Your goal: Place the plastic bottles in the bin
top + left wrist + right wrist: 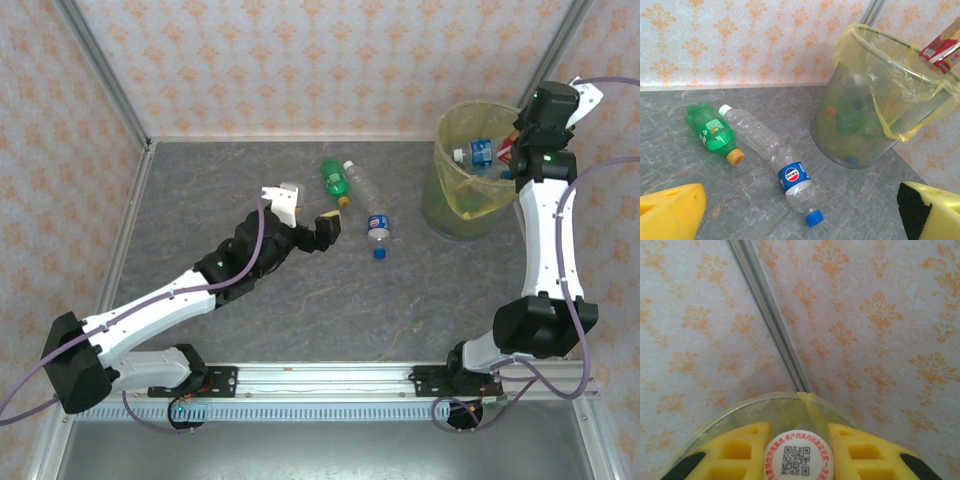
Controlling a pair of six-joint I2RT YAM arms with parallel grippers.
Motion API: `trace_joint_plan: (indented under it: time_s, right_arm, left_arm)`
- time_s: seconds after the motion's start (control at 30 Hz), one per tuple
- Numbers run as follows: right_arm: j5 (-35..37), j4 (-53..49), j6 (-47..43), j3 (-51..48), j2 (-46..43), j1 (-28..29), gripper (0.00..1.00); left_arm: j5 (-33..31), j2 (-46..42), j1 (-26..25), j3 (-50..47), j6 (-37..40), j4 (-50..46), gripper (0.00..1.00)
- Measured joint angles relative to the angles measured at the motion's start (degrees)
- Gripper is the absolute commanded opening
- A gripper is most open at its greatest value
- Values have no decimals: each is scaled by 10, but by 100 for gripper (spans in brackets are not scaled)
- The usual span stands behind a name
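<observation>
- Top external view, bin (447,205): round mesh basket with a yellow liner, standing on the grey table (200,200) by the patterned back wall; also seen from the left wrist (840,135), and its rim from the right wrist (790,400).
- Bottles in the bin (480,150): several lie inside; a blue label and a white cap can be made out.
- Right gripper (515,150): above the bin's rim, clenched on the red-label bottle (942,47); its white cap bearing a QR code sits between the yellow fingers (740,452).
- Green bottle (333,178) (712,132): orange cap, lying on the table well left of the bin.
- Clear bottle (362,186) (752,130): white cap, lying just beside the green bottle, on its bin side.
- Blue-label bottle (377,226) (795,177): clear, blue cap, lying end to end with the clear bottle, left of the bin.
- Left gripper (308,212) (802,205): jaws spread wide, holding nothing, left of the bin and near the three lying bottles.
</observation>
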Motion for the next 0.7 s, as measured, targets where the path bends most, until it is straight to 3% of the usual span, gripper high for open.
trace_joint_plan:
  time_s: [0.37, 0.4, 0.5, 0.57, 0.7]
  right_arm:
    - [53, 72, -19, -115, 4, -6, 27]
    - [53, 81, -20, -130, 3, -8, 29]
    - [45, 90, -19, -156, 1, -14, 58]
    - [30, 88, -17, -157, 1, -16, 69]
    - [2, 85, -17, -154, 0, -16, 72]
  left_arm:
    - [0, -13, 7, -19, -12, 4, 99]
    - [0, -13, 9, -19, -13, 4, 99]
    - [0, -13, 11, -19, -13, 3, 99]
    - [0, -13, 12, -19, -14, 3, 99]
    - [1, -13, 12, -19, -15, 3, 99]
